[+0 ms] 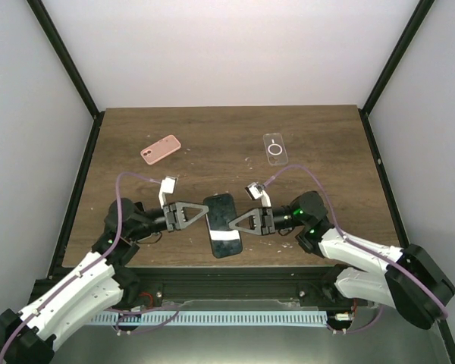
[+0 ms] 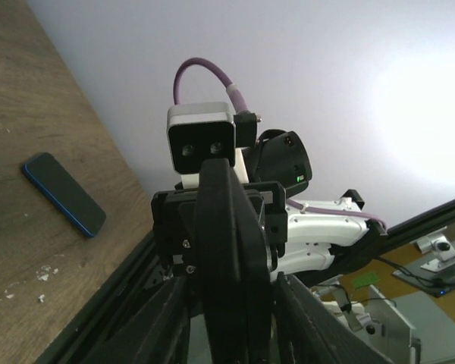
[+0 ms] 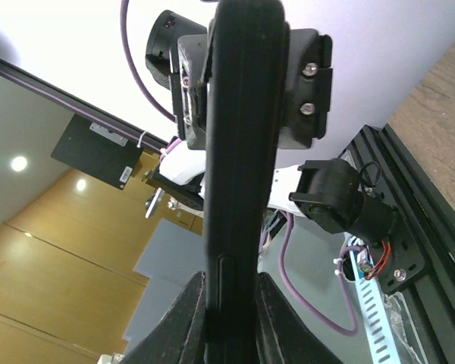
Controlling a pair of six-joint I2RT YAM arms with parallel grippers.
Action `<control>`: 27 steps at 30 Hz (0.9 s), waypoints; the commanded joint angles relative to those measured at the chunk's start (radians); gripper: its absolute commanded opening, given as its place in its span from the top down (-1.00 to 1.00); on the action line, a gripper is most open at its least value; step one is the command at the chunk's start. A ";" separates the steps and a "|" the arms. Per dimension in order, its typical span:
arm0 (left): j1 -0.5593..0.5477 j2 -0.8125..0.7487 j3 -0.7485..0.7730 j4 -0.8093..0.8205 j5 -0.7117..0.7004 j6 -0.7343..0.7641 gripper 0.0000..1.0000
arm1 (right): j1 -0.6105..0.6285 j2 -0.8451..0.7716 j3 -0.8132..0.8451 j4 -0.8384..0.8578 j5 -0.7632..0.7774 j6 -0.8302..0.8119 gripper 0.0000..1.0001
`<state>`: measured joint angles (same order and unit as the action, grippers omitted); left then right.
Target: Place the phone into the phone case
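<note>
A black phone (image 1: 223, 225) with a white patch at its near end hangs high above the table's front middle, held from the right side. My left gripper (image 1: 205, 214) is opening at its left edge and my right gripper (image 1: 236, 222) is shut on its right edge. Seen edge-on in the left wrist view, the phone (image 2: 231, 250) shows two dark layers between the left gripper's (image 2: 239, 322) fingers; whether one is a case I cannot tell. The right wrist view has the phone (image 3: 239, 152) clamped in the right gripper (image 3: 231, 318). A clear phone case (image 1: 274, 149) lies far right.
A pink case (image 1: 161, 149) lies at the far left of the wooden table (image 1: 326, 174). In the left wrist view a dark flat slab with a blue rim (image 2: 64, 193) lies on the table. Black frame posts and white walls close in the sides.
</note>
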<state>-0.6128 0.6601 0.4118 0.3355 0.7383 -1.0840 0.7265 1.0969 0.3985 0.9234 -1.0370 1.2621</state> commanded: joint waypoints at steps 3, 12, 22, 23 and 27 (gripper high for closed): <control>0.001 -0.021 -0.012 0.054 0.016 -0.037 0.06 | 0.016 0.006 0.055 0.195 0.003 0.056 0.83; 0.000 -0.021 -0.069 0.216 0.006 -0.120 0.30 | 0.018 0.027 0.046 0.242 -0.017 0.093 0.81; 0.000 0.013 0.027 -0.128 -0.052 0.020 0.98 | 0.021 0.014 0.047 0.091 0.033 0.034 0.50; 0.000 0.012 0.028 -0.140 -0.056 0.024 0.98 | 0.022 0.016 0.046 0.086 0.035 0.033 0.54; 0.000 -0.001 0.028 -0.155 -0.066 0.018 0.88 | 0.022 0.023 0.032 0.107 0.055 0.047 0.75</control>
<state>-0.6140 0.6685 0.4210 0.2783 0.7109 -1.1114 0.7376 1.1347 0.3988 0.9768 -1.0180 1.3186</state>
